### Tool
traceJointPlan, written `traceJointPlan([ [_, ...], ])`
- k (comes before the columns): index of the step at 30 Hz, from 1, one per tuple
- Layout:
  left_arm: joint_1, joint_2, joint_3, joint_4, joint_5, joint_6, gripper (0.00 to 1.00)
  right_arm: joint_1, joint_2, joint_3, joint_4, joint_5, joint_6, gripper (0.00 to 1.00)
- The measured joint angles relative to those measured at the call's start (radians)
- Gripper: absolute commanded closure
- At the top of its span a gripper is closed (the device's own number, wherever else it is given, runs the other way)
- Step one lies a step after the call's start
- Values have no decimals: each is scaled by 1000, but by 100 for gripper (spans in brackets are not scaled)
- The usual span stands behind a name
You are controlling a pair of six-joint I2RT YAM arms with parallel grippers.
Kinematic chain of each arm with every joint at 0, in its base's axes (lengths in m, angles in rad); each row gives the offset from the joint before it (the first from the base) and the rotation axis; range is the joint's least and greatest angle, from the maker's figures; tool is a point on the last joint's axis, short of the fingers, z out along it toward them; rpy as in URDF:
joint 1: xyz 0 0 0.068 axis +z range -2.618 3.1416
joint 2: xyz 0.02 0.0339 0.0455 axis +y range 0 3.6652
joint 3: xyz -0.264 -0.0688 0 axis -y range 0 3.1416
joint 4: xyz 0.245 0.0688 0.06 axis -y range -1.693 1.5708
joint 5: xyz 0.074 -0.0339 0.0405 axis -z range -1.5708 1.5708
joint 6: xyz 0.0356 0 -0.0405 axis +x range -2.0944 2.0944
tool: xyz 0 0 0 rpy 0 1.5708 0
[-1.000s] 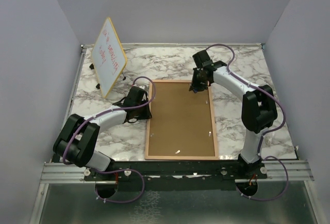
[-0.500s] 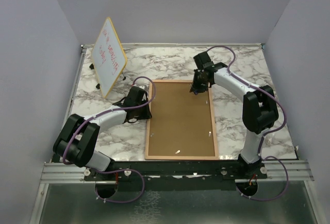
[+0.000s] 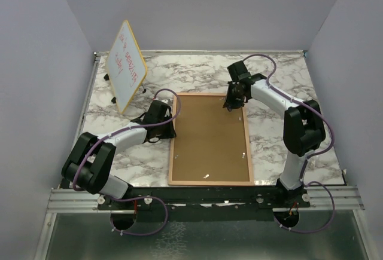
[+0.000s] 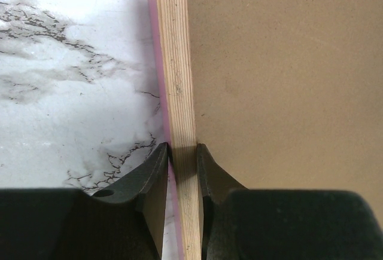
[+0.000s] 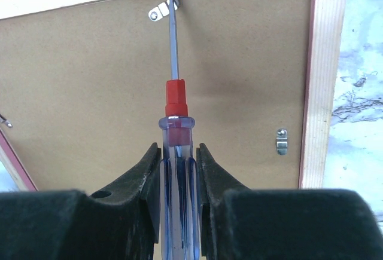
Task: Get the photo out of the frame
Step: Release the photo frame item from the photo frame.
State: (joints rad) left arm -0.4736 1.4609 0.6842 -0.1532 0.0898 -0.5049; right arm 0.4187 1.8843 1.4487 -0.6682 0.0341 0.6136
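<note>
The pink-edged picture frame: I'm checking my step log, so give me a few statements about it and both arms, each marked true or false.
1. The pink-edged picture frame with its brown fibreboard back lies back-up on the marble table. True.
2. The fingers of the left gripper hang open above the fibreboard. False: they are shut on the frame's wooden side rail.
3. The right gripper holds a screwdriver with a clear blue handle and red collar. True.
4. The screwdriver's tip rests on bare marble. False: it sits at a small metal clip by the frame's far rail.
</note>
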Motion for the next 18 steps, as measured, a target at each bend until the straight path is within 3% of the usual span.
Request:
traceJointPlan([
  [18,0,0,0,0,0,0,82,-21,-11,-34,-3,-3,-4,99],
])
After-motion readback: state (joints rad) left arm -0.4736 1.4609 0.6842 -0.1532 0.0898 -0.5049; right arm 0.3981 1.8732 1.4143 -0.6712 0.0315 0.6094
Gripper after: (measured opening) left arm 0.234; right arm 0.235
